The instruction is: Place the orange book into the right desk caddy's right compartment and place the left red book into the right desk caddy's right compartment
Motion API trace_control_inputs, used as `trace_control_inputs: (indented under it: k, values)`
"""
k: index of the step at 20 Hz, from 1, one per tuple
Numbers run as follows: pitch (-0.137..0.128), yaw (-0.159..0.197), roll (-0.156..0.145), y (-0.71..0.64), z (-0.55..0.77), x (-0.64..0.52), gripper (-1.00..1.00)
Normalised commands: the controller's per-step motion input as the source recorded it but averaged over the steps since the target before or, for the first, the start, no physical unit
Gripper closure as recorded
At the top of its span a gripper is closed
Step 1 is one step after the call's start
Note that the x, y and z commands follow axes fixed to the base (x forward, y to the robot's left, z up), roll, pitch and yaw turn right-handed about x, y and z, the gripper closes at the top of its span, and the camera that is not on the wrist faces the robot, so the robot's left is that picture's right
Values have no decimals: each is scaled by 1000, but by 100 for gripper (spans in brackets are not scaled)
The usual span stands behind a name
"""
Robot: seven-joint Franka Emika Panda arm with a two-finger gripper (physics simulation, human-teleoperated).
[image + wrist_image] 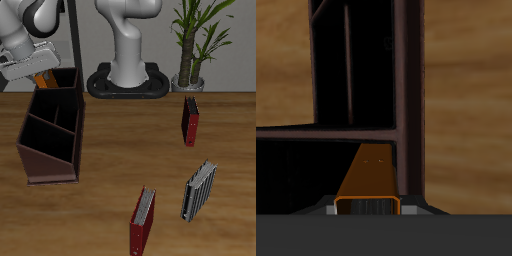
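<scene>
Orange, smooth and slim, the orange book [369,178] sits clamped between my fingers, my jaws closed on its end; my gripper [369,207] holds it over the right desk caddy [52,135], whose dark maroon walls slope and whose inner dividers cut it into compartments. My wrist view looks straight down past the book into black hollows framed by thin maroon partitions, with wood-grain table [466,90] beyond the outer wall; I cannot tell from it which compartment lies beneath. The exterior view shows only a sliver of orange at my gripper [40,74], above the caddy's back end, near the table's rear.

That wider view alone shows the rest: the left red book [190,120], dark with a black edge strip, standing upright well apart from the caddy; a brighter red book [143,222] with pale pages near the front edge; a grey-and-black striped book [198,190] just beside it; a potted plant [190,50] at the back. No writing is legible on any cover.
</scene>
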Motion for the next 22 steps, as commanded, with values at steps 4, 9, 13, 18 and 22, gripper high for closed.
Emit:
trace_control_inputs:
  k: [4,9,13,18,22]
  values:
    - [0,-13,-8,43,14,49,-100]
    - [-2,6,10,168,59,62,-100]
    - [-20,13,21,175,134,36,-100]
    - [-61,3,13,350,312,45,-100]
    - [-43,2,-3,348,220,157,-100]
